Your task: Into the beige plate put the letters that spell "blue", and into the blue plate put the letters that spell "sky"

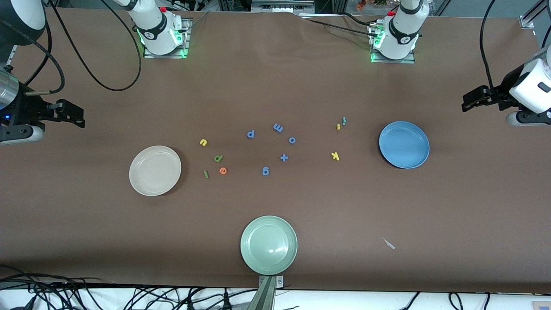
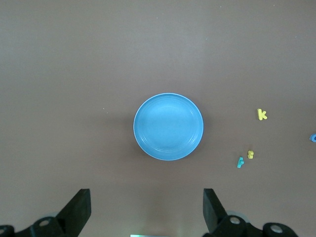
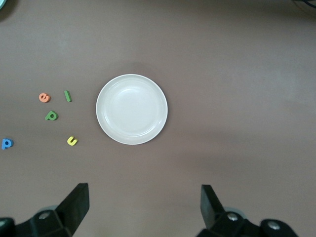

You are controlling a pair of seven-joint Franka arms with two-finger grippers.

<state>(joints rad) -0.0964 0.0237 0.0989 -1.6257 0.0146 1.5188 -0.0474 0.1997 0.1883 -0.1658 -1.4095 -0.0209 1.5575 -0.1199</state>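
At nine o'clock of the table as the front camera shows it, my right gripper (image 1: 79,116) hangs over bare brown table (image 1: 275,86), fingers spread wide and holding nothing. Toward three o'clock from it lies the beige plate (image 1: 155,170), round, glossy, with a shallow rim, and nothing in it. Just at its three o'clock sit the four small foam letters for "blue": yellow u (image 1: 203,142), green b (image 1: 218,158), green l (image 1: 206,174), a plain short bar, and orange e (image 1: 222,170). They look flat, light and matte. At the table's middle are the blue letters (image 1: 265,171) and a blue plus sign (image 1: 284,157), which I must leave. A pale green plate (image 1: 268,245) is at six o'clock. Then come the yellow k (image 1: 335,156) and, at its twelve o'clock, a small yellow letter (image 1: 338,126) touching or almost touching a teal letter (image 1: 344,121). The blue plate (image 1: 403,144), smooth and empty, is at their three o'clock. My left gripper (image 1: 467,101) waits over the table at three o'clock, also wide open and empty. I judge that the task is at its very start. The next move calls for bringing one gripper down over one letter; such thin foam needs a low, exact pinch, and the close pair may move together.
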